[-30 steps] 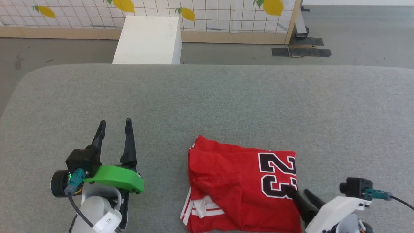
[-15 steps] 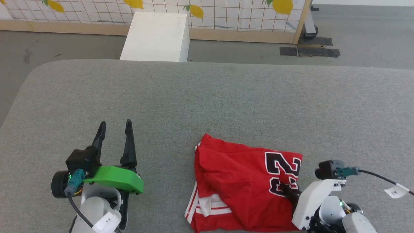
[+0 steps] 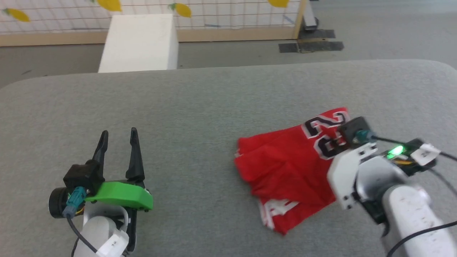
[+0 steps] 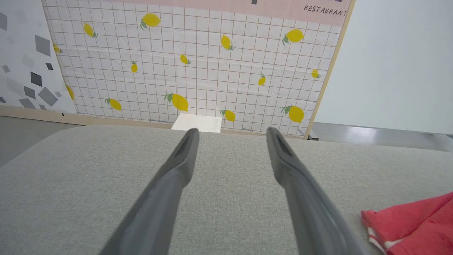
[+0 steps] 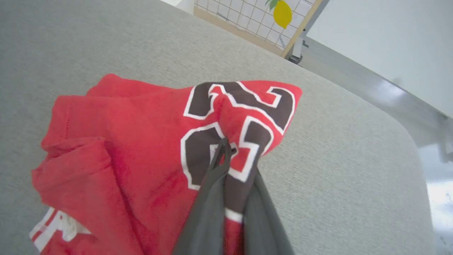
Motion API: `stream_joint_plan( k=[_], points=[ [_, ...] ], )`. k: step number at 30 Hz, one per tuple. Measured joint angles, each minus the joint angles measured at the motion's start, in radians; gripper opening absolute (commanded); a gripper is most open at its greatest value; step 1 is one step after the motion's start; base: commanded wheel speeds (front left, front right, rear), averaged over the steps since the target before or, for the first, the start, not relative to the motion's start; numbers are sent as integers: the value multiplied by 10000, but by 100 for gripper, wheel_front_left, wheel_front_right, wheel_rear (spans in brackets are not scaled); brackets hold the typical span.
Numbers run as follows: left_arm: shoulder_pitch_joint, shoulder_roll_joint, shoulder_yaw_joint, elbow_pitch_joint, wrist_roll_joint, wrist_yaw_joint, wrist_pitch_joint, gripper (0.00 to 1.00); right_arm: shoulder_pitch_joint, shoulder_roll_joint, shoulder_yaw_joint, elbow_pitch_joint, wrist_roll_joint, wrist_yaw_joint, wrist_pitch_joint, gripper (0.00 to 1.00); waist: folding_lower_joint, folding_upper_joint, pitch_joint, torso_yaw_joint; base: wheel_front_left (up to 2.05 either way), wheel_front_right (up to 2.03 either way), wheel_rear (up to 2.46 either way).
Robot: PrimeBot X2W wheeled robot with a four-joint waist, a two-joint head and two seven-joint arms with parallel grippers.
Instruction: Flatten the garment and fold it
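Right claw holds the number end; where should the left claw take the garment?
Probably the garment at its left corner, approached low from the robot's left. That edge lies on the cushion facing the open left claw, opposite the numbered fold the right claw pinches, so pulling apart should spread it.

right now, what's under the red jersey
The grey cushioned surface shows all round the jersey, so it lies on that. The right gripper pinches its numbered corner. Anything beneath the bunched folds is covered.
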Motion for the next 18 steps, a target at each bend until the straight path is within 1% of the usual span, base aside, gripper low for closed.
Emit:
stream_joint_plan(
  k=[4, 6, 9, 14, 18],
  points=[
    [-45, 4, 15, -82, 15, -15, 0, 100, -507, -1137, -61, 173, -31, 0, 79, 0, 0, 0, 111, -543, 0, 0, 0],
    [-115, 6, -8, -134, 52, -21, -2, 100, -816, -1743, -67, 449, -13, 0, 65, 0, 0, 0, 192, -844, 0, 0, 0],
    [-294, 21, -44, -222, 105, -54, -2, 100, -1303, -2449, -144, 1007, 17, 0, -109, 0, 0, 0, 354, -1246, 0, 0, 0],
    [-618, 61, -174, -483, 224, -52, 0, 100, -2103, -3269, -387, 2136, 94, 0, -585, 0, 0, 0, 840, -1742, 0, 0, 0],
    [-966, 148, -307, -639, 311, -63, 0, 100, -2728, -3632, -986, 3214, 29, 0, -970, 0, 0, 0, 1415, -1969, 0, 0, 0]
  ],
)
